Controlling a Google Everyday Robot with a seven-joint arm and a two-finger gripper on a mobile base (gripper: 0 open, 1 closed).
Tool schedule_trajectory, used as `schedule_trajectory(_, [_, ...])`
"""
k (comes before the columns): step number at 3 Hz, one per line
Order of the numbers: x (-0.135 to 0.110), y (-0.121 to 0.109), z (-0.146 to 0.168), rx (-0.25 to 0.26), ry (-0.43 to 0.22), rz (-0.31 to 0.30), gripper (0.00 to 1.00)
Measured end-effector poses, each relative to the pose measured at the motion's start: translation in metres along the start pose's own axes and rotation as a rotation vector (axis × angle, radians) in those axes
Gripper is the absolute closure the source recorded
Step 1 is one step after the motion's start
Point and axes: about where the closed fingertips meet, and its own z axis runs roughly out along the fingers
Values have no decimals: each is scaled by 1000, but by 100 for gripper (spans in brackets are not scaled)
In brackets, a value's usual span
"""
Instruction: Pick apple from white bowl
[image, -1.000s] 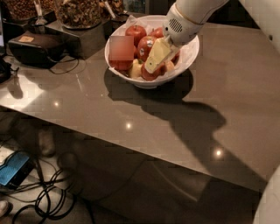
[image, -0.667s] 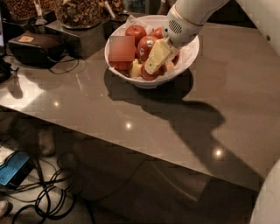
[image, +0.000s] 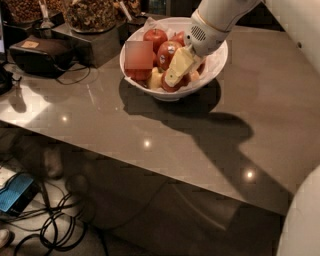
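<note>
In the camera view, the white arm (image: 220, 15) is extended from the upper right and angled down and to the left, so that its wrist is held over the right rim of the white bowl (image: 212, 62). The gripper (image: 175, 72) is lowered inside the bowl among the fruit, its pale yellow end laid against the top of the apple (image: 170, 86), a red one seated low at the front of the bowl; whether the jaws are spread or closed cannot be told, and no grasp can be confirmed. Just behind the gripper a red apple with a white sticker (image: 165, 54) is seen, and a further red apple (image: 155, 36) lies toward the back rim. A pale yellow-green apple (image: 156, 79) is wedged just left of the gripper. White paper (image: 150, 22) is seen sticking up at the far rim. The bowl is set on the glossy grey-brown table (image: 150, 130), across which the arm's dark shadow (image: 215, 130) is cast. To the left on the table, a black box (image: 42, 50) and a jar of brown food (image: 90, 12) are placed, well apart from the gripper. Tangled cables (image: 55, 225) are seen on the floor below.
</note>
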Motion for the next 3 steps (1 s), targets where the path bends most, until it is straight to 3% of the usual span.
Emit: schedule_trajectory(3, [3,-7,13,-32,9,11,46])
